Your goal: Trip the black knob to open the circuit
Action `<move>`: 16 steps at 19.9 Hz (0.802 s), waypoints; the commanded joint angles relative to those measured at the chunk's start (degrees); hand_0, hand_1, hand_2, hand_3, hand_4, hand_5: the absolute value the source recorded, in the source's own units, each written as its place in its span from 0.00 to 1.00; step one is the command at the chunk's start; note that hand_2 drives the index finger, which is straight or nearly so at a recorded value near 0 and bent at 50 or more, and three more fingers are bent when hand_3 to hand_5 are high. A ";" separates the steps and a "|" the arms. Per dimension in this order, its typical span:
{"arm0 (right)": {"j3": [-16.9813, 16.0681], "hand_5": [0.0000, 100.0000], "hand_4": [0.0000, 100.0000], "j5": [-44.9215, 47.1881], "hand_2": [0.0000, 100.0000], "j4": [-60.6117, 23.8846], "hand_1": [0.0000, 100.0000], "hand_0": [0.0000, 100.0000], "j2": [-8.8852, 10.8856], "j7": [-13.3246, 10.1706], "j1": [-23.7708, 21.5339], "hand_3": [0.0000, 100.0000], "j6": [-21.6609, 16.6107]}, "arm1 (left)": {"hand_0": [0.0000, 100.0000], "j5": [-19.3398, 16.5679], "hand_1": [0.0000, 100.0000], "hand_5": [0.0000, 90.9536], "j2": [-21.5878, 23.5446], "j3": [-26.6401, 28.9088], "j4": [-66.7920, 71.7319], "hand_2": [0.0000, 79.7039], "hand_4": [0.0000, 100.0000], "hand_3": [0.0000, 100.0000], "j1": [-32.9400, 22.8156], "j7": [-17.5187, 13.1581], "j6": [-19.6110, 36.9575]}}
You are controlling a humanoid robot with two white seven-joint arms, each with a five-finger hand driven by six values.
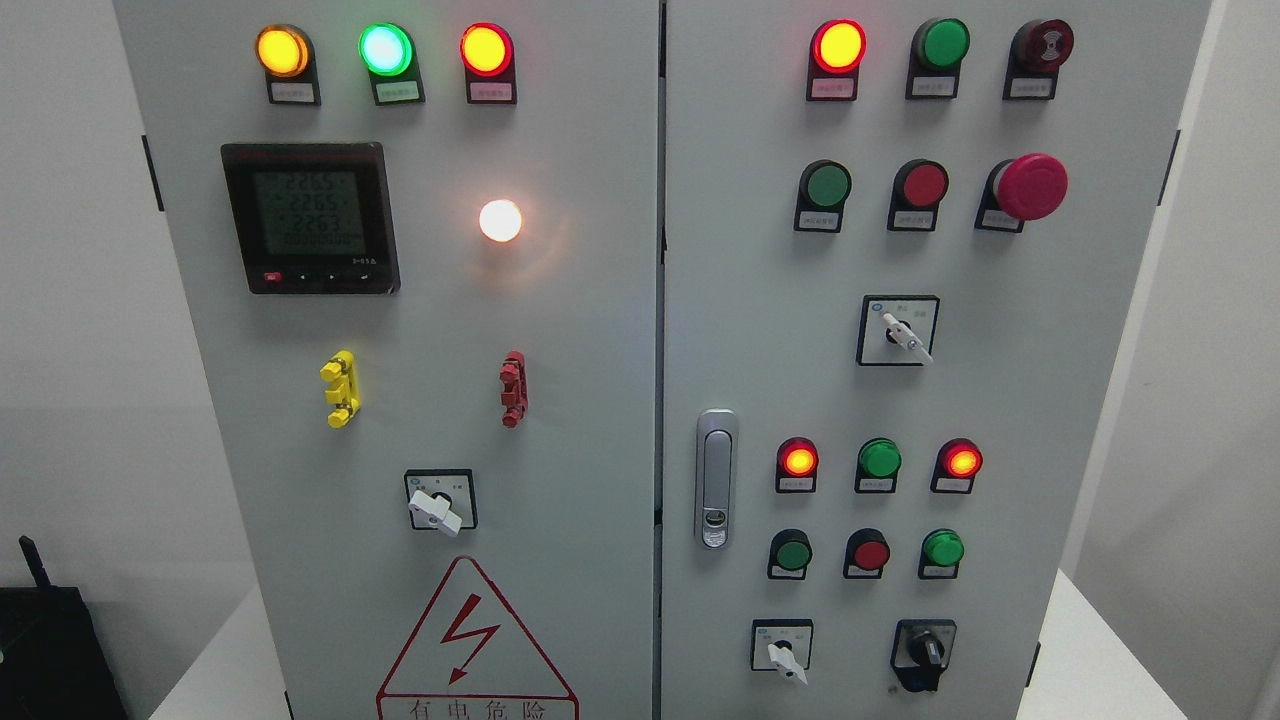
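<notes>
Black knob (924, 652) is sitting lower right, untouched | likely turning stiffly, pinch its raised middle bar | no hand is showing.

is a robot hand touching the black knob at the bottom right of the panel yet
Apart. The head view shows the black knob on the right door standing by itself, and no robot hand appears anywhere in the picture.
</notes>
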State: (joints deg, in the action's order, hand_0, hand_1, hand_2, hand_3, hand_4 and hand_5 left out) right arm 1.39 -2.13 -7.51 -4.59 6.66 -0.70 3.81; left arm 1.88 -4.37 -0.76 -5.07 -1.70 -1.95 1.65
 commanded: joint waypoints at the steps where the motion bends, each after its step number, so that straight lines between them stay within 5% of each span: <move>1: -0.34 0.00 0.00 0.37 0.00 -0.13 0.18 0.07 -0.15 0.46 0.61 0.00 0.23 | 0.12 0.14 0.39 0.00 -0.03 0.05 0.06 0.00 0.00 0.00 0.03 0.02 -0.07; 11: -2.36 0.00 0.00 0.55 0.00 -0.31 0.18 0.07 -0.15 2.92 1.23 0.00 0.15 | 0.12 0.14 0.39 0.00 -0.03 0.05 0.06 0.00 0.00 0.00 0.03 0.02 -0.07; 16: -1.84 0.00 0.00 0.28 0.00 -1.71 0.19 0.07 -0.06 2.84 0.96 0.00 -3.44 | 0.12 0.14 0.39 0.00 -0.03 0.05 0.06 0.00 0.00 0.00 0.03 0.02 -0.07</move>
State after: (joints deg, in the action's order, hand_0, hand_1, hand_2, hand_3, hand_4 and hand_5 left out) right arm -0.68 -1.77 -8.39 -4.60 9.27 0.14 1.86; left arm 1.88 -4.37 -0.76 -5.07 -1.70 -1.95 1.65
